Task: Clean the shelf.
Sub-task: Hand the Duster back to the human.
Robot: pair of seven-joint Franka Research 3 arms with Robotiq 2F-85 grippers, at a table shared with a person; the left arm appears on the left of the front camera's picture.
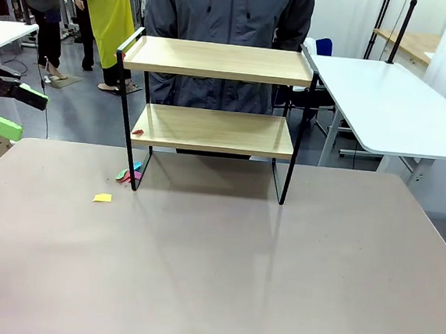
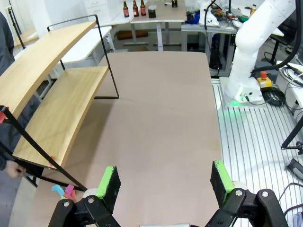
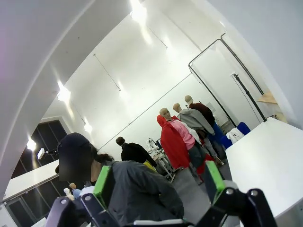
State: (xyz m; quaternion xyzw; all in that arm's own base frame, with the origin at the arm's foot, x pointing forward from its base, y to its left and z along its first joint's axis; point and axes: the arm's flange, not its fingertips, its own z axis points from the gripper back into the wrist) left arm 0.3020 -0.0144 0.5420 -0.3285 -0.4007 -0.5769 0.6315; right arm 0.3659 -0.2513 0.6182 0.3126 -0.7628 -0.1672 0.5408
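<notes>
The shelf [image 1: 217,96] stands at the far middle of the table, its two light wooden boards in a thin black frame. A small red scrap [image 1: 138,131] lies at the left end of its lower board. Small coloured scraps [image 1: 128,175] lie on the table by its front left leg, and a yellow scrap [image 1: 102,198] lies nearer. My left gripper [image 1: 8,110] hovers open at the far left, off the table's corner. In the left wrist view the left gripper [image 2: 165,182] is empty, with the shelf [image 2: 47,109] to its left. My right gripper [image 3: 157,182] is open, empty and aimed up into the room.
A person in a grey jacket [image 1: 229,11] stands right behind the shelf. A white side table [image 1: 392,104] stands at the back right. The other arm's white base [image 2: 248,52] stands beyond the table's right edge in the left wrist view. The brown tabletop [image 1: 221,276] is bare in front.
</notes>
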